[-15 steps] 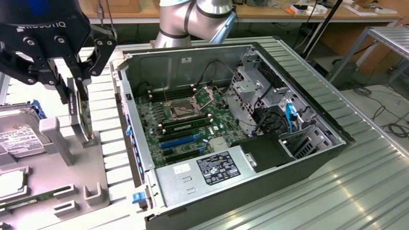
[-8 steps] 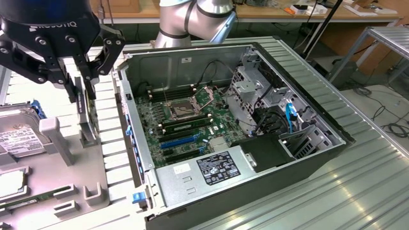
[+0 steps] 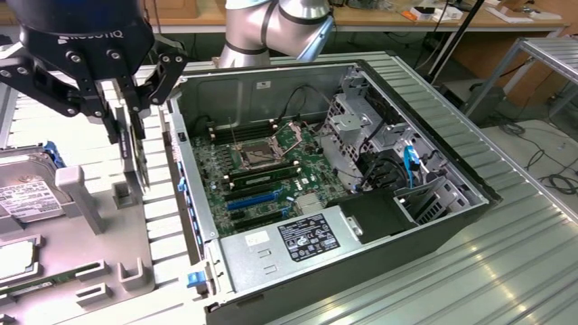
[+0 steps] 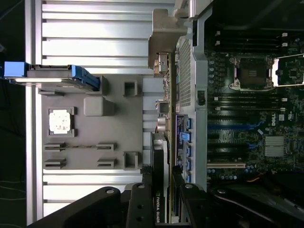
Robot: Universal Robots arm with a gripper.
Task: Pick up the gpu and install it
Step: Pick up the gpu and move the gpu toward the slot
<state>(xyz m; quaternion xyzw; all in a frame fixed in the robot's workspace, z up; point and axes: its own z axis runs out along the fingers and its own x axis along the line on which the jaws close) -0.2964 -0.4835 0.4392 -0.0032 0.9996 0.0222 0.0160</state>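
Note:
The gpu (image 3: 142, 169) is a thin dark card hanging on edge above the grey parts fixture (image 3: 108, 257). It sits just outside the side wall of the open computer case (image 3: 451, 169), on the exterior view's left. My gripper (image 3: 132, 135) is shut on its upper edge. In the wrist view the gpu (image 4: 162, 142) runs edge-on away from my gripper (image 4: 164, 190). A black finger (image 4: 140, 204) presses each side, and the silver end bracket (image 4: 166, 33) is at the far end. The motherboard (image 3: 262, 169) with its blue expansion slots (image 3: 253, 200) lies exposed inside the case.
A silver hard drive (image 3: 23, 193) stands in the fixture at the exterior view's left, and a green memory stick (image 3: 36, 286) lies near the fixture's front. A processor chip (image 4: 61, 121) sits in a fixture pocket. The power supply (image 3: 289, 244) and drive cage (image 3: 357, 128) crowd the case.

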